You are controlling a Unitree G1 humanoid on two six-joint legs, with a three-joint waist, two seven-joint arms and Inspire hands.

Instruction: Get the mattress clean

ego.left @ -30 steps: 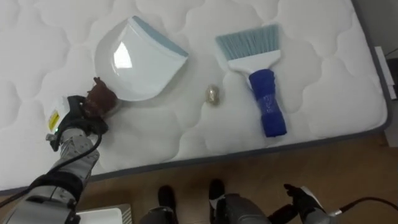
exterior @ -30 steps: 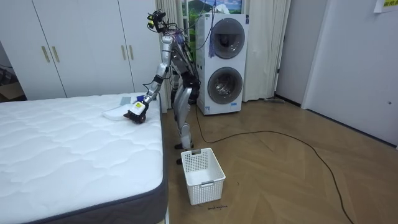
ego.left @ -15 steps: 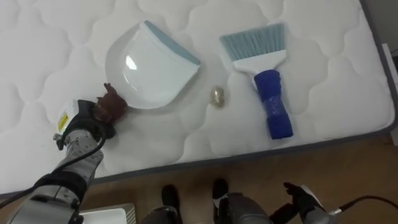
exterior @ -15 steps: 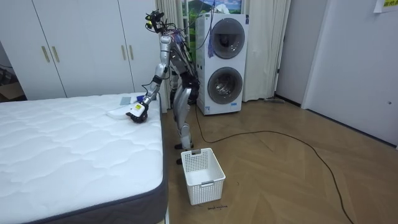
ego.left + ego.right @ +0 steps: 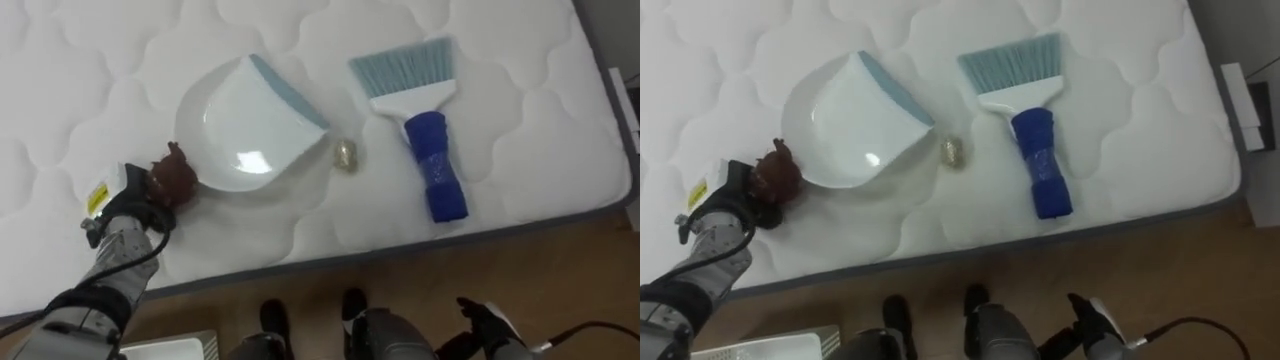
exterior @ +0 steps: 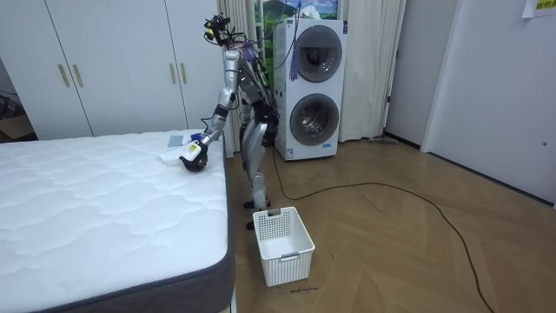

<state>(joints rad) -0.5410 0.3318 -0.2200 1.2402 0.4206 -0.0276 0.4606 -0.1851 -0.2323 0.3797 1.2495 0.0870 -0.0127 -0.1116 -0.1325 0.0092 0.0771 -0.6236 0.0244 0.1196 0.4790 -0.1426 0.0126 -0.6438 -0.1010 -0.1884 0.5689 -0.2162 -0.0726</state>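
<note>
eye views: head cam, steep down, close on mattress (image 5: 520, 190) edge | room view: far, side-on | shared: same edge

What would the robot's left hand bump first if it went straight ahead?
The white dustpan, whose handle the left hand grips. Pushed on, its lip probably passes beside the small scrap.

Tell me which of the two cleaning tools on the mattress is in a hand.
The white dustpan: the left hand grips its brown handle. The blue-handled brush lies free.

Stacked washing machines (image 6: 315, 91), white wardrobes (image 6: 113, 65), pale curtain (image 6: 369, 69), wooden floor (image 6: 391, 252)
</note>
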